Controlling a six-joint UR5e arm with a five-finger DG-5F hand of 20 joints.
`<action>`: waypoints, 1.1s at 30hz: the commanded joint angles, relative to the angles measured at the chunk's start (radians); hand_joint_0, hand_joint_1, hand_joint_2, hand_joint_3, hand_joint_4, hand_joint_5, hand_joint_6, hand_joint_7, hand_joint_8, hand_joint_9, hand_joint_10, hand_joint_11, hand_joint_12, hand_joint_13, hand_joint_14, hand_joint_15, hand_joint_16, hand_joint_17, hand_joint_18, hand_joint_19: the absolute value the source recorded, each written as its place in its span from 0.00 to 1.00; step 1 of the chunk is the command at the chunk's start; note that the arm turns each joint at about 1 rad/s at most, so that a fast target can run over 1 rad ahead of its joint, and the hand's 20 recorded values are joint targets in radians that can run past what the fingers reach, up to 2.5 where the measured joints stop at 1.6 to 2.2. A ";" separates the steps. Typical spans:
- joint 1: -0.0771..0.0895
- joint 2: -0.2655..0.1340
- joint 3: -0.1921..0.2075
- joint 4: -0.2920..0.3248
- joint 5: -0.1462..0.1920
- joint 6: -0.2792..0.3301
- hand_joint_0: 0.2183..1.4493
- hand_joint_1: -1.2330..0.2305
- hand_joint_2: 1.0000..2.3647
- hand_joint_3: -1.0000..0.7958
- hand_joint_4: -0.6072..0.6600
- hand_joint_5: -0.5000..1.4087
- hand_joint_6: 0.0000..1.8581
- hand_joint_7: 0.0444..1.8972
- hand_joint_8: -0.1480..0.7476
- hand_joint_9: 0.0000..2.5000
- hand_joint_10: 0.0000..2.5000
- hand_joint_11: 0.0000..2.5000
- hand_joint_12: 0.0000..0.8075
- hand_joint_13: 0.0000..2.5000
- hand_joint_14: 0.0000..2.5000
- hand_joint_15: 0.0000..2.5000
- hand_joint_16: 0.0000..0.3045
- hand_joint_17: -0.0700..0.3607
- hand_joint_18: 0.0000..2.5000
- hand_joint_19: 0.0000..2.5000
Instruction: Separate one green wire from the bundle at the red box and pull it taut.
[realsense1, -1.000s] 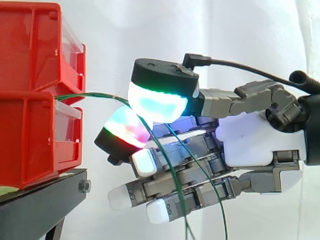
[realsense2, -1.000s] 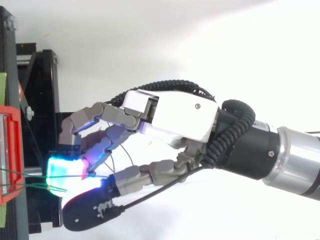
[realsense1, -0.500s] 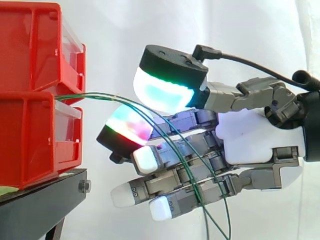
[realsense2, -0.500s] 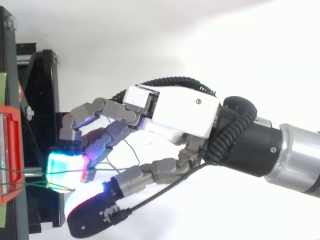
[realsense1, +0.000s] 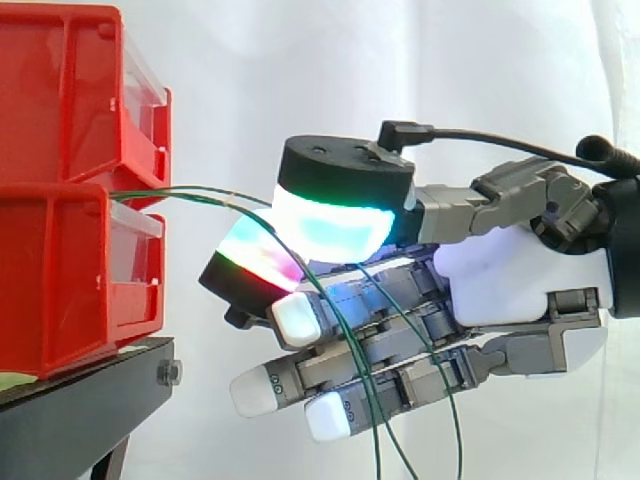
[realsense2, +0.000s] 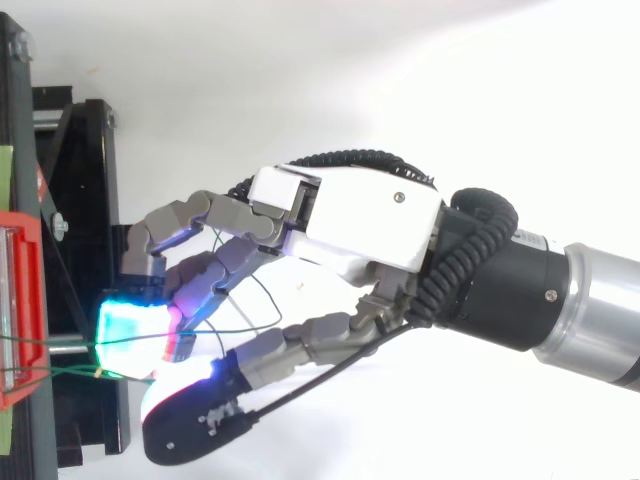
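Observation:
Thin green wires (realsense1: 200, 191) come out between the two stacked red bins (realsense1: 60, 270) and run right to my hand (realsense1: 520, 285). My thumb pad (realsense1: 330, 222), glowing green and cyan, is pressed down against a red and green glowing finger pad (realsense1: 255, 262), and a green wire is pinched between them. Behind the pinch the wires hang slack across the other fingers and drop out of the bottom of the side view. From above, two green strands (realsense2: 50, 346) leave the red bin (realsense2: 20, 300) and meet at the glowing pads of the hand (realsense2: 350, 225).
The red bins rest on a black stand (realsense1: 80, 400), whose frame (realsense2: 85, 200) lies just beneath the fingertips in the top view. A white curtain hangs behind. The arm comes in from the right.
The thumb, lifted off the wire half a second ago, has come back down onto the finger pad. The hand has shifted slightly right, away from the bins.

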 joint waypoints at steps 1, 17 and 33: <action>0.000 0.000 0.002 -0.007 -0.006 0.005 0.41 0.16 0.00 0.28 0.55 0.18 0.48 0.54 0.47 0.38 0.01 0.23 0.45 0.27 0.01 0.13 0.17 0.43 0.28 0.19; -0.011 0.000 0.047 -0.121 -0.025 0.059 0.30 0.46 0.01 0.34 0.56 0.19 0.46 0.55 0.49 0.41 0.01 0.22 0.46 0.27 0.01 0.15 0.18 0.44 0.28 0.22; -0.017 0.000 0.056 -0.138 -0.025 0.060 0.27 0.38 0.01 0.33 0.60 0.19 0.47 0.56 0.50 0.41 0.01 0.23 0.47 0.28 0.01 0.15 0.18 0.45 0.29 0.22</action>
